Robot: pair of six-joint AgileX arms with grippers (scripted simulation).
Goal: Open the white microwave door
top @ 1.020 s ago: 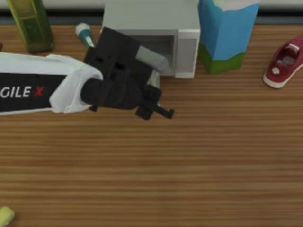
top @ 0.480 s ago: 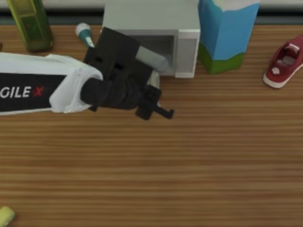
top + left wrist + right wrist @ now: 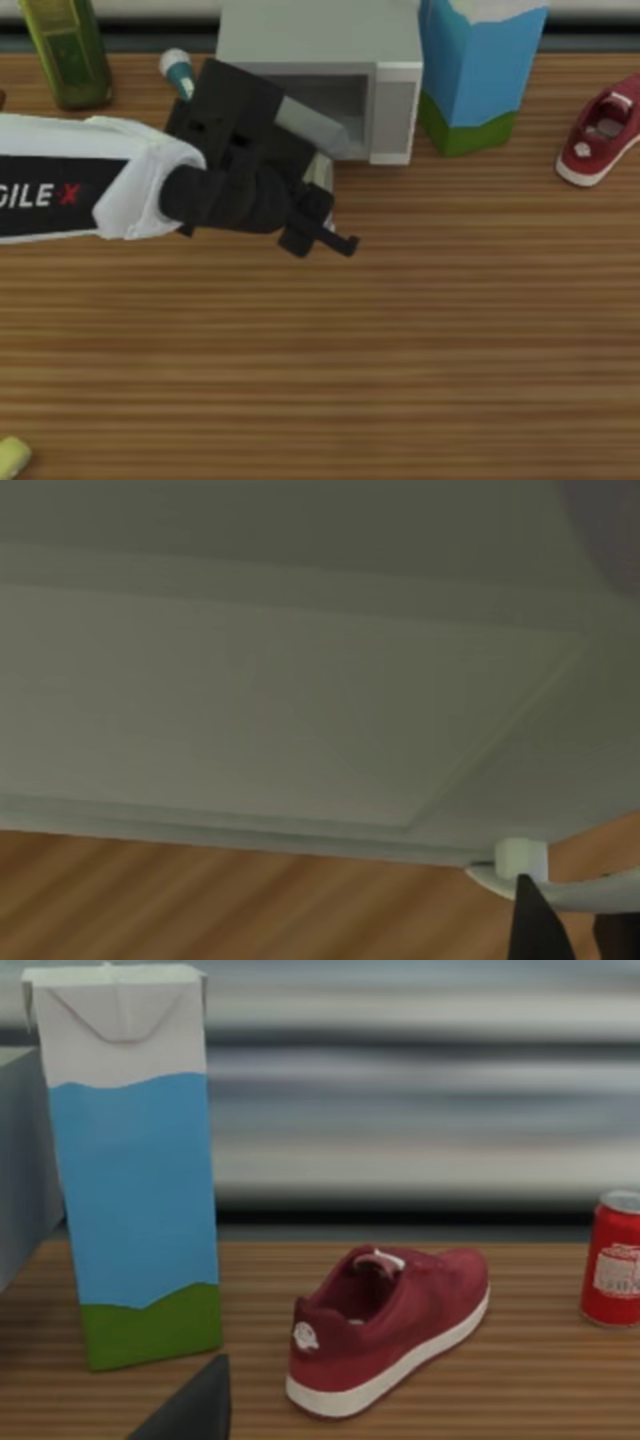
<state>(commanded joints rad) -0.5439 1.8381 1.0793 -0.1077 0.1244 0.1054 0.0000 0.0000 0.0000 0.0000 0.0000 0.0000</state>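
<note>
The white microwave door (image 3: 312, 128) is being held ajar over the wooden table (image 3: 400, 350); the left gripper's (image 3: 325, 205) grip cannot be told.

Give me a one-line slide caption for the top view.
Left gripper at the swung-out white microwave door, cavity exposed, with a carton and red shoe to the right.
</note>
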